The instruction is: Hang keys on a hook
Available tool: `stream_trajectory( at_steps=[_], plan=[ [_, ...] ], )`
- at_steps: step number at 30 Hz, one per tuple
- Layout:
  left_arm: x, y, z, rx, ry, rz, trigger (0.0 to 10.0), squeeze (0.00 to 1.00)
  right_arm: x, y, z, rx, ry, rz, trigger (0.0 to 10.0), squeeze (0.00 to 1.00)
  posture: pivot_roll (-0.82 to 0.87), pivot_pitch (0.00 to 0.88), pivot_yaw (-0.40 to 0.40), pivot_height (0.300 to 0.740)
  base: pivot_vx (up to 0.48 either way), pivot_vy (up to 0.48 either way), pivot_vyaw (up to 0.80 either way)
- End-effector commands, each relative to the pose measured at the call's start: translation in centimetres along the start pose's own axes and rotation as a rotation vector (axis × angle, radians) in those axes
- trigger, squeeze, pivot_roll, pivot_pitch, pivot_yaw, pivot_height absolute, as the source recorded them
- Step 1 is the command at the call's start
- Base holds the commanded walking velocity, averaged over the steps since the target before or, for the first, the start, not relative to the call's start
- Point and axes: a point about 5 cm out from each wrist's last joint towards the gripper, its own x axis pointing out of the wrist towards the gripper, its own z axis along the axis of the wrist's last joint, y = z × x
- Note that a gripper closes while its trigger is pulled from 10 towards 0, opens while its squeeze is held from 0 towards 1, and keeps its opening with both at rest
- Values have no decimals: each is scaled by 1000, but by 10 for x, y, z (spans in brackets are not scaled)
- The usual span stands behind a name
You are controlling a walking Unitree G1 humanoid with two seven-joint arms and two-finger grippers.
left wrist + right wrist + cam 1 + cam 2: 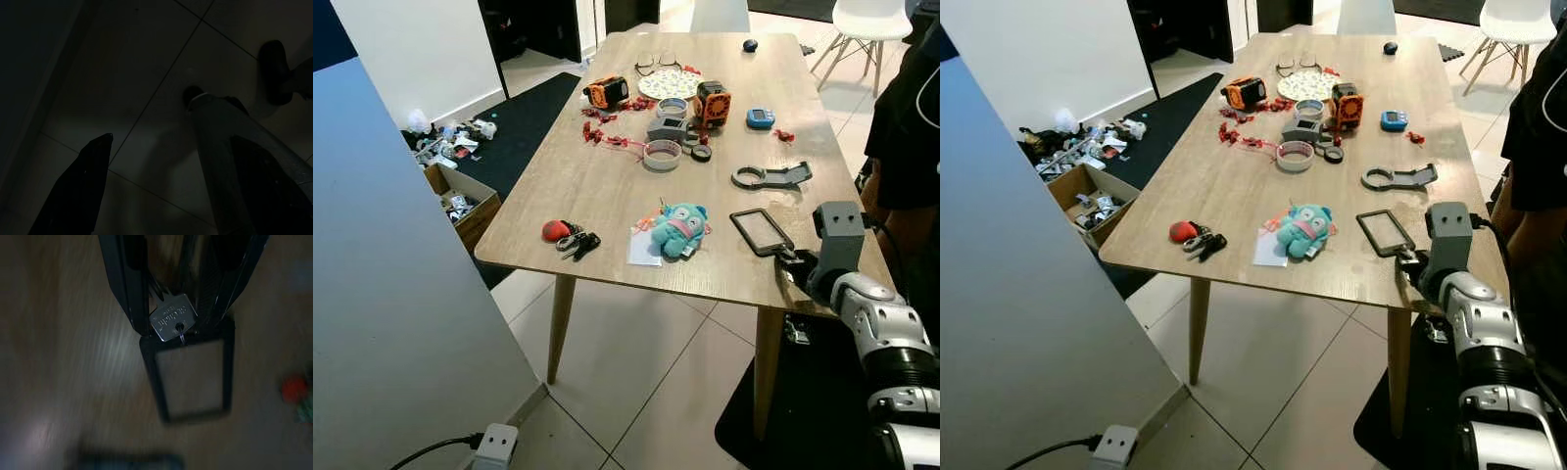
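- The right tool [182,308] was clamped on a silver key [171,322] at the lower right of the frame, its black-framed tag [761,231] lying on the table [607,196]
- The left tool [166,196] hung over floor tiles, fingers apart
- Another key bunch [576,241] lay near the table's front left edge

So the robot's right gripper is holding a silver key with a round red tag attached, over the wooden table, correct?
Not quite. The tag is black and rectangular, not round and red; the right wrist view shows it. The right gripper does hold the silver key over the wooden table.
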Motion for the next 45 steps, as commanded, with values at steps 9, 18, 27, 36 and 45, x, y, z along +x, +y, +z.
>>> stream_trajectory(
  at_steps=[9,18,27,36,45],
  plan=[
    [-1,4,-3,1,9,10,10000,0,-7,3,50,58,-301,32,10000,0,-129,57,78,740,0,0,0],
    [-4,12,11,-89,-99,-6,10000,0,-10,-1,56,92,-371,6,10000,0,-124,59,82,740,0,0,0],
    [-6,21,24,-149,-176,7,10000,0,-11,11,61,112,-426,100,10000,0,-114,59,86,740,0,0,0],
    [-6,18,35,-147,-225,-30,10000,0,-10,2,58,103,-410,28,10000,0,-117,58,88,740,0,0,0],
    [-5,13,40,-163,-247,-42,10000,0,-12,-6,63,140,-440,-23,10000,0,-125,56,91,740,0,0,-59]
  ],
)
